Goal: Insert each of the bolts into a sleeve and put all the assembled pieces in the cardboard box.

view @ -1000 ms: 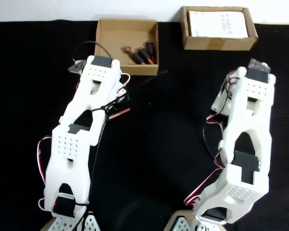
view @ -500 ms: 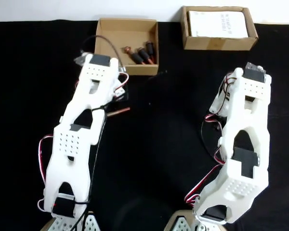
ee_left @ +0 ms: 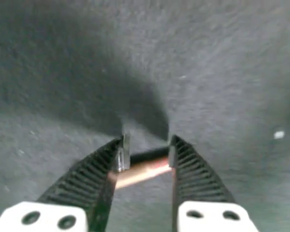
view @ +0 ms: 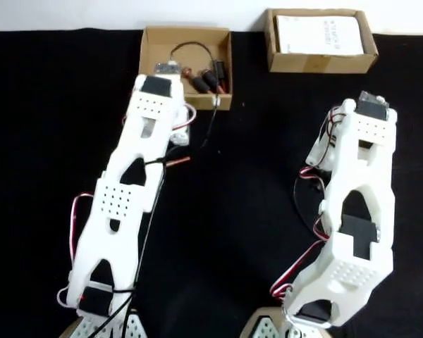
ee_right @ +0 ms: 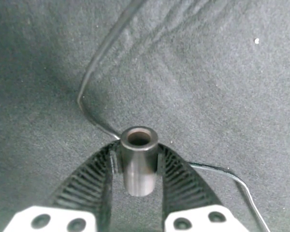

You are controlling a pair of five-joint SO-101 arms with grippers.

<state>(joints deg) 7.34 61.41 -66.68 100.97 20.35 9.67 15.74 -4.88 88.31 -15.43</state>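
Counting three assembled pieces [view: 202,82] in cardboard box [view: 151,49]; one bolt [ee_left: 142,171]; one sleeve [ee_right: 137,162]

The bolt [ee_left: 140,173] is coloured copper, the sleeve [ee_right: 137,174] dark grey. The left gripper [ee_left: 146,147] is ribbed in black; the left arm [view: 127,190] is coloured white, the cardboard box [view: 154,41] brown, the tablecloth [view: 254,197] black.
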